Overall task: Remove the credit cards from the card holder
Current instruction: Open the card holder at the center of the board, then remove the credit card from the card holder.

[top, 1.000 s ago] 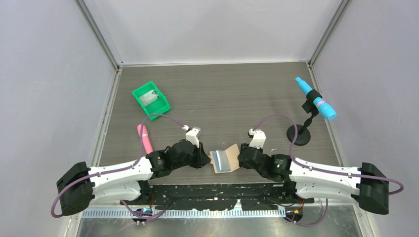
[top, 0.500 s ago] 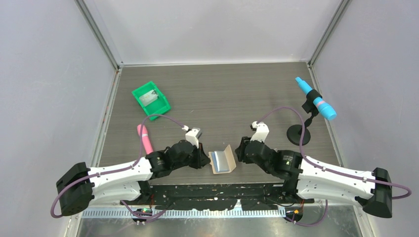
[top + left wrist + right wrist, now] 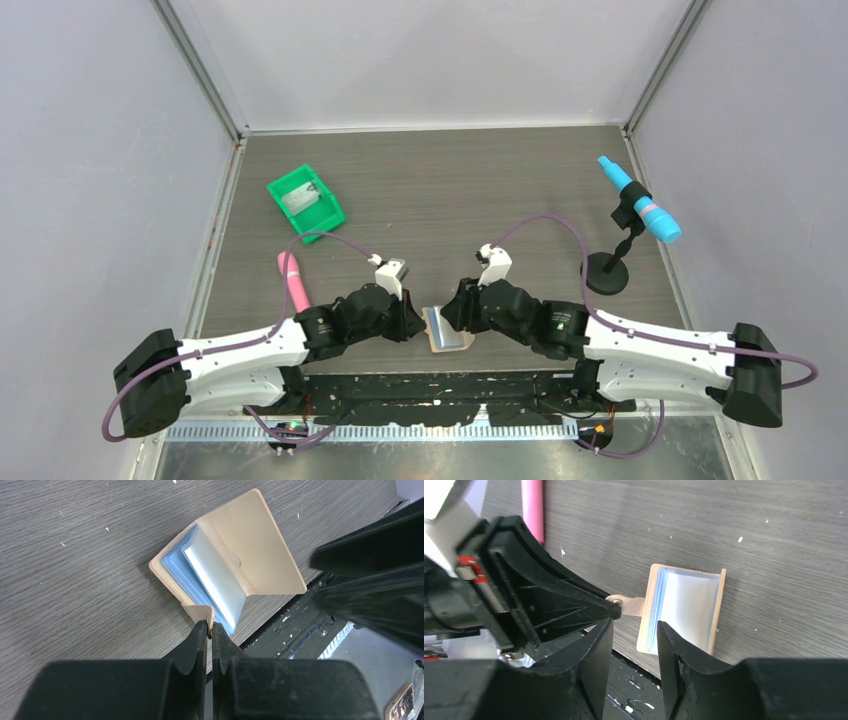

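The tan card holder [image 3: 449, 330] lies half open at the table's front edge between both arms. In the left wrist view its tan flap [image 3: 260, 545] stands up, with blue inner panels [image 3: 179, 572] and pale, clear plastic sleeves inside. My left gripper [image 3: 209, 625] is shut on the holder's strap tab [image 3: 199, 612]. My right gripper [image 3: 634, 626] is open and empty. It hovers above the holder's [image 3: 718, 611] back right part. The sleeves sit inside the holder. In the top view my left gripper [image 3: 416, 323] and right gripper [image 3: 453, 311] flank the holder.
A green bin [image 3: 325, 213] holding a grey item stands at the back left. A pink pen [image 3: 293, 280] lies behind the left arm. A blue pen-like tool [image 3: 640, 212] sits on a black stand [image 3: 605, 273] at the right. The black rail runs just beyond the front edge.
My right arm has swung left, from beside the holder's right edge to over it. The holder's right flap still stands half open. The left gripper has stayed on the tab.
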